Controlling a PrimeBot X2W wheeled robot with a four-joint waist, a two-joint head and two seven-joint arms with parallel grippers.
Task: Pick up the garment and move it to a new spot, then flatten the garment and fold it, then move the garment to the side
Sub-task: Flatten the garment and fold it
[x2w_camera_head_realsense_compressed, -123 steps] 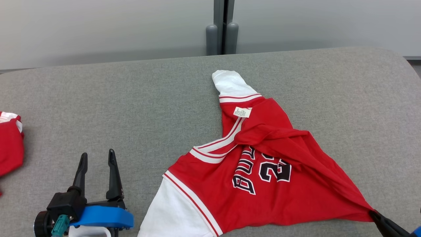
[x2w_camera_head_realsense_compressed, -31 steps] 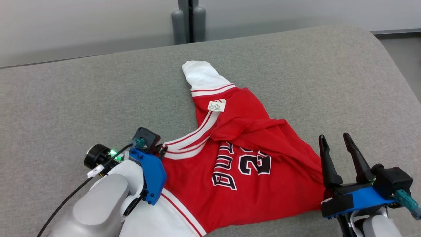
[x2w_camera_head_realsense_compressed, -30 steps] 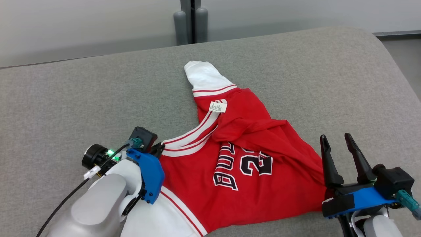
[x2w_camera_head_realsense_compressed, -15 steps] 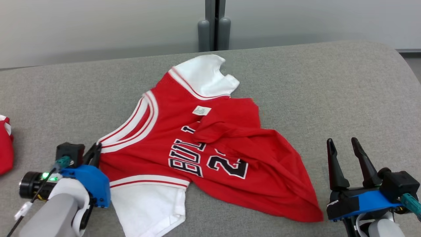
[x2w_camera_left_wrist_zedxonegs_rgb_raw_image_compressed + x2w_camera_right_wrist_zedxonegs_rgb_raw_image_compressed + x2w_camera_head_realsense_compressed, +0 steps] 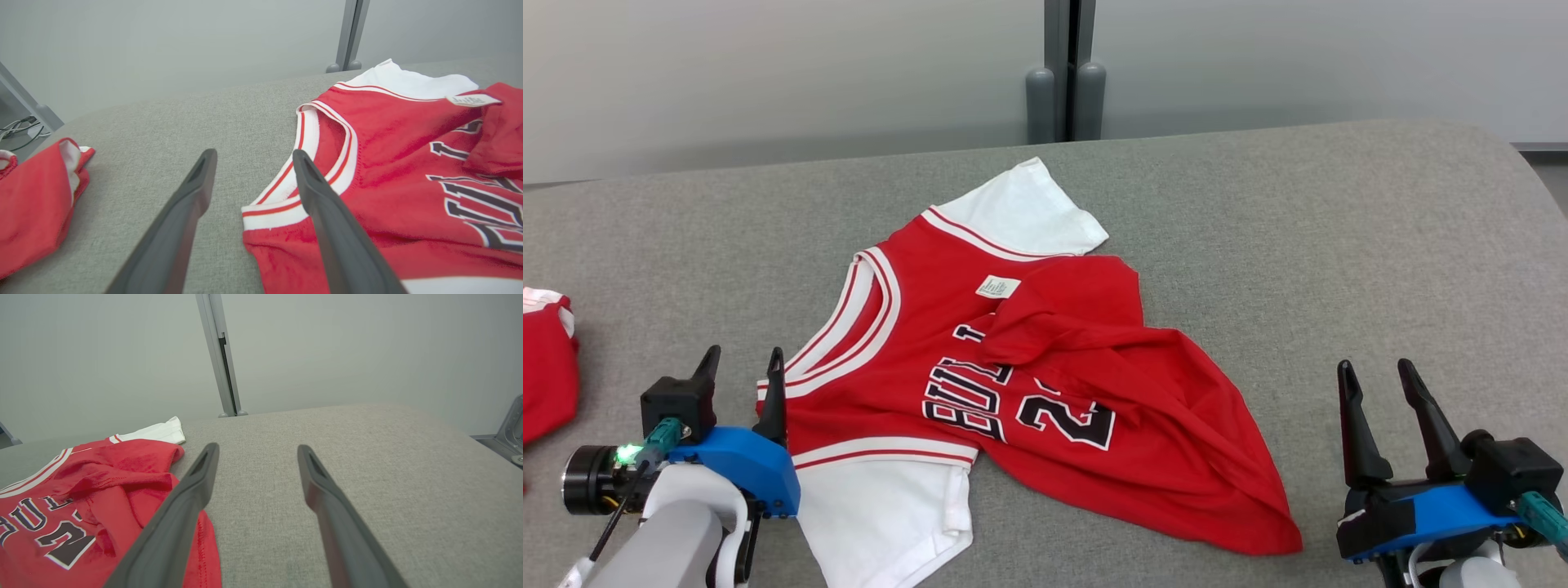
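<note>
From my head camera, the red jersey (image 5: 1013,384) lies spread but rumpled on the grey padded surface (image 5: 1258,212), about the middle and slightly to my left, its dark lettering facing up. The far white sleeve (image 5: 1021,216) points away from me and the near white sleeve (image 5: 882,514) lies at the bottom edge. A fold of red cloth is bunched across the chest below the white label (image 5: 997,287). My left gripper (image 5: 745,353) sits at the lower left with its fingers spread wide, the inner fingertip just beside the jersey's shoulder edge, gripping nothing. My right gripper (image 5: 1374,365) is at the lower right, also spread wide, a little apart from the jersey's red hem corner. A second red garment (image 5: 547,384) lies at the left edge, and a grey post (image 5: 1066,73) stands behind the surface.

From my left wrist, my left gripper (image 5: 254,154) is wide, with grey fabric and the end of the striped neckline (image 5: 322,151) showing between the fingers. The finger on the right overlaps the jersey (image 5: 408,163) in this view; whether it touches I cannot tell. The second red garment (image 5: 36,204) is off to the left, well apart.

From my right wrist, my right gripper (image 5: 257,448) is wide over the grey padded surface (image 5: 367,465). The jersey (image 5: 81,498) lies to the left, its hem passing behind the finger on that side
</note>
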